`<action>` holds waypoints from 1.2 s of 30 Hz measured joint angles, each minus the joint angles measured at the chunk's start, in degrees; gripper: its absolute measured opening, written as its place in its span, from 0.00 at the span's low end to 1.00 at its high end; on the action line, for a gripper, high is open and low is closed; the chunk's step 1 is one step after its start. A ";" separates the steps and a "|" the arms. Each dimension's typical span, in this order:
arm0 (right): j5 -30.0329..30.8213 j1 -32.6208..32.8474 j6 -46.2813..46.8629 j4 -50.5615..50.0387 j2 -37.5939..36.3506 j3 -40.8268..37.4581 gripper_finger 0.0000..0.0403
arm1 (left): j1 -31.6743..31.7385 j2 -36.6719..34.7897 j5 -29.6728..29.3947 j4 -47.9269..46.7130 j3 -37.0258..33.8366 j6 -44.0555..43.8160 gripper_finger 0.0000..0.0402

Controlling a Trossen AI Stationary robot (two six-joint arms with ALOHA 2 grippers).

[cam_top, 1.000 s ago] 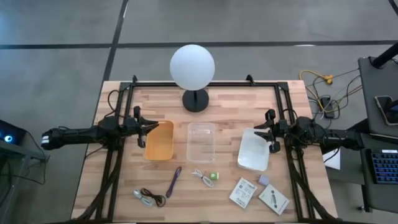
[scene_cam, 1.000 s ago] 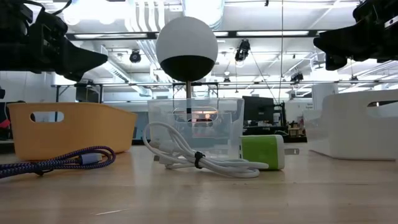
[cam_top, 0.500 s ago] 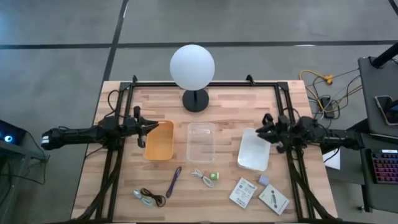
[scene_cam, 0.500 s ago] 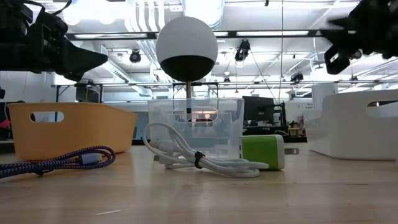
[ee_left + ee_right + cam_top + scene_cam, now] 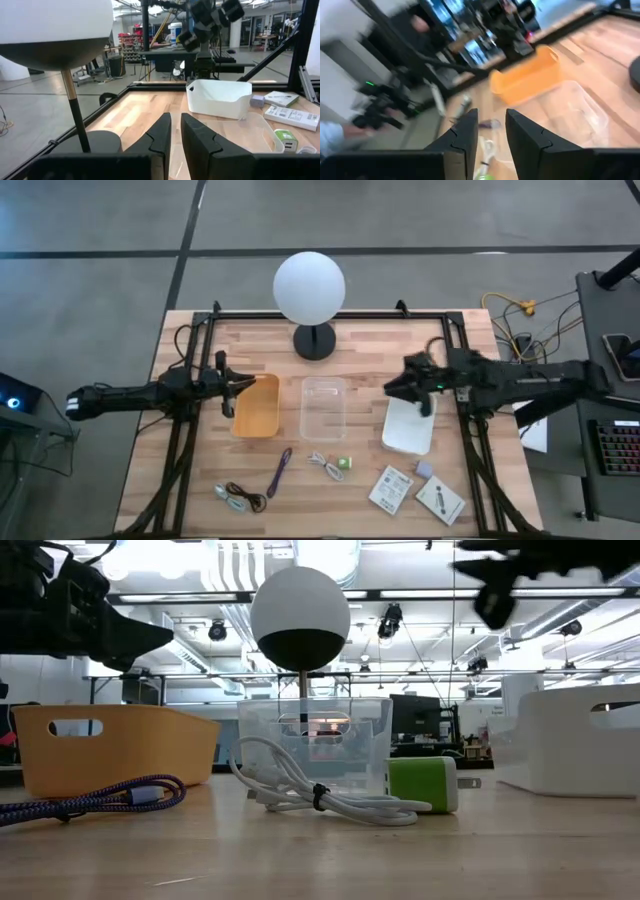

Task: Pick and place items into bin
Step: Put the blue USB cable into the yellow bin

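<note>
**Items lay loose along the worktop's near edge**

The cables [image 5: 243, 498], purple strap [image 5: 279, 471], white cable [image 5: 323, 464] and green cube [image 5: 343, 465] lay near the worktop's front edge, with the grey cube [image 5: 424, 468] and two packets [image 5: 391, 489] toward the front right corner. None was gripped. Behind them stood three bins in a row: orange bin [image 5: 257, 405], clear bin [image 5: 324, 408], white bin [image 5: 408, 423]. The right gripper [image 5: 398, 387] hung in the air near the white bin's back edge, fingers slightly apart and holding nothing. The left gripper [image 5: 238, 386] waited at the orange bin's left rim, fingers nearly together, empty. The lamp [image 5: 310, 288] stood at the back edge.
</note>
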 joint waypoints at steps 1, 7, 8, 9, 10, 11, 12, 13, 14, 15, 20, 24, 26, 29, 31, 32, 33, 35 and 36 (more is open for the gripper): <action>0.04 0.05 -0.43 -2.47 3.21 2.79 0.22 | 0.02 -0.02 -0.29 -0.03 0.00 0.00 0.07; -2.93 2.05 6.97 -22.00 17.90 12.17 0.22 | 0.09 0.06 -0.20 0.58 0.00 -0.97 0.07; -5.16 2.76 9.47 -22.99 19.76 12.43 0.22 | -0.06 0.09 0.56 1.53 0.00 -4.80 0.07; -7.37 3.66 12.00 -22.78 21.35 12.62 0.22 | -0.12 0.21 2.26 3.11 0.00 -11.93 0.07; -8.80 4.64 15.10 -21.98 22.75 13.00 0.22 | -0.15 0.19 4.11 4.83 0.00 -21.43 0.07; -9.37 5.87 18.58 -21.31 24.05 13.31 0.22 | -0.23 0.09 5.03 7.09 0.00 -31.51 0.07; -9.54 7.11 22.11 -21.06 25.12 13.39 0.22 | -0.20 0.07 5.21 9.57 0.00 -40.56 0.07; -9.58 8.25 25.17 -21.11 26.06 13.55 0.22 | -0.17 0.09 4.46 12.21 0.00 -48.44 0.07; -9.54 9.32 27.61 -21.11 26.79 14.05 0.22 | -0.17 0.18 3.41 14.58 0.00 -55.35 0.07; -9.42 10.53 29.79 -20.92 27.30 14.74 0.22 | -0.17 0.20 2.40 16.82 0.00 -60.66 0.07; -7.46 14.60 36.94 -20.70 27.57 18.59 0.22 | -0.17 0.60 0.50 24.42 0.00 -64.16 0.07; -10.46 14.28 41.29 -20.17 27.49 21.88 0.22 | -0.17 0.70 -1.02 24.58 0.00 -55.05 0.07; -11.29 14.40 42.54 -20.40 27.62 22.82 0.22 | -0.17 0.90 -4.31 26.26 0.00 -53.45 0.07; -11.76 14.76 43.65 -21.17 28.43 22.97 0.22 | -0.13 1.26 -12.05 28.95 0.45 -38.94 0.07; -14.69 14.67 45.07 -20.66 29.28 22.58 0.24 | -0.13 1.20 -13.32 27.78 2.16 -28.90 0.07; -16.45 14.67 45.48 -20.68 29.91 22.56 0.24 | -0.17 1.20 -12.45 27.99 3.63 -24.52 0.07; -17.68 14.72 45.65 -20.58 30.60 22.56 0.25 | -0.27 1.37 -10.51 28.27 5.15 -21.14 0.07; -18.19 15.10 44.86 -20.76 31.99 22.56 0.26 | -0.31 2.05 -6.19 24.58 9.34 -15.54 0.07; -17.76 15.12 44.17 -20.86 32.57 22.70 0.27 | -0.31 2.60 -4.58 19.09 12.68 -14.15 0.07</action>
